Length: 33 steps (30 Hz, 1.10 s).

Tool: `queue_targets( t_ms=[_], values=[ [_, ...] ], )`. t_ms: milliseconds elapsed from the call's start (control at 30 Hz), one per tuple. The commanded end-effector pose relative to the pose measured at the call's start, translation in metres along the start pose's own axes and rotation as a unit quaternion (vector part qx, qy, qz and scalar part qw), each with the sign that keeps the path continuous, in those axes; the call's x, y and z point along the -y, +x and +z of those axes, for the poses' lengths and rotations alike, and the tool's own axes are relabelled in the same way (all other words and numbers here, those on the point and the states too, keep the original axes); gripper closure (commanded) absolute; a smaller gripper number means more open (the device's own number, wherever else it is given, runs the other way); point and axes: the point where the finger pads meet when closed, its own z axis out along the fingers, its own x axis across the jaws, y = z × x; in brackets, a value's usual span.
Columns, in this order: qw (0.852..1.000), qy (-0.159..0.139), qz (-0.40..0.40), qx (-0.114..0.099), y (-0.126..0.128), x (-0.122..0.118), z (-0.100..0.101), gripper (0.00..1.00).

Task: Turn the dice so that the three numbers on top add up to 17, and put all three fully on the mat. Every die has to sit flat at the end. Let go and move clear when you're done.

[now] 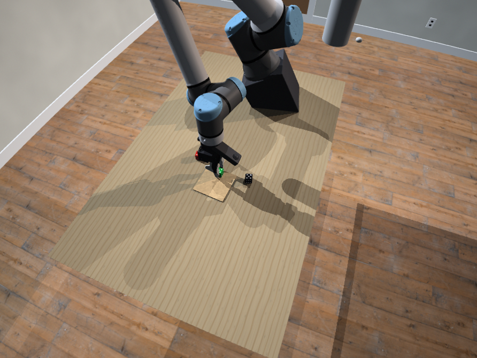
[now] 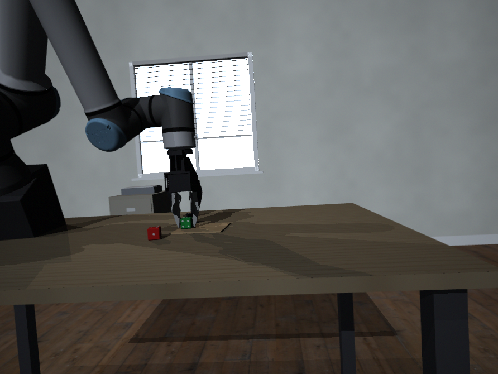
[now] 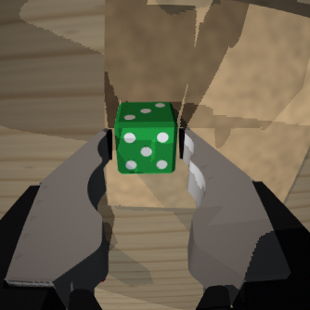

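A green die (image 3: 146, 144) sits flat on the small tan mat (image 1: 214, 187), near its far edge, with five dots facing the wrist camera and three on the far side. My gripper (image 3: 145, 131) points straight down with one finger on each side of the die. A thin dark gap shows on both sides, so the fingers stand slightly open and off the die. The top and exterior views show the same green die (image 1: 221, 171) (image 2: 186, 223). A black die (image 1: 248, 178) lies on the table just right of the mat. A red die (image 2: 153, 233) lies on the table off the mat, on the robot-base side.
The mat (image 2: 201, 229) (image 1: 200, 185) lies on a long wooden table, with the robot's dark base (image 1: 271, 83) at the far end. The table edges are far from the dice. Arm shadows cross the table top.
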Motion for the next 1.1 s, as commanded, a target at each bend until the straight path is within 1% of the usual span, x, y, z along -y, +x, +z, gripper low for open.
queue_targets(
  t_ms=[0, 333, 533, 700, 1033, 1067],
  values=[
    [1.0, 0.0, 0.0, 0.0, 0.0, 0.0, 0.0, 0.72],
    [1.0, 0.0, 0.0, 0.0, 0.0, 0.0, -0.001, 0.72],
    [1.0, 0.0, 0.0, 0.0, 0.0, 0.0, -0.005, 0.72],
    [1.0, 0.0, 0.0, 0.0, 0.0, 0.0, -0.023, 0.72],
    [1.0, 0.0, 0.0, 0.0, 0.0, 0.0, -0.075, 0.72],
    [1.0, 0.0, 0.0, 0.0, 0.0, 0.0, -0.075, 0.72]
  ],
)
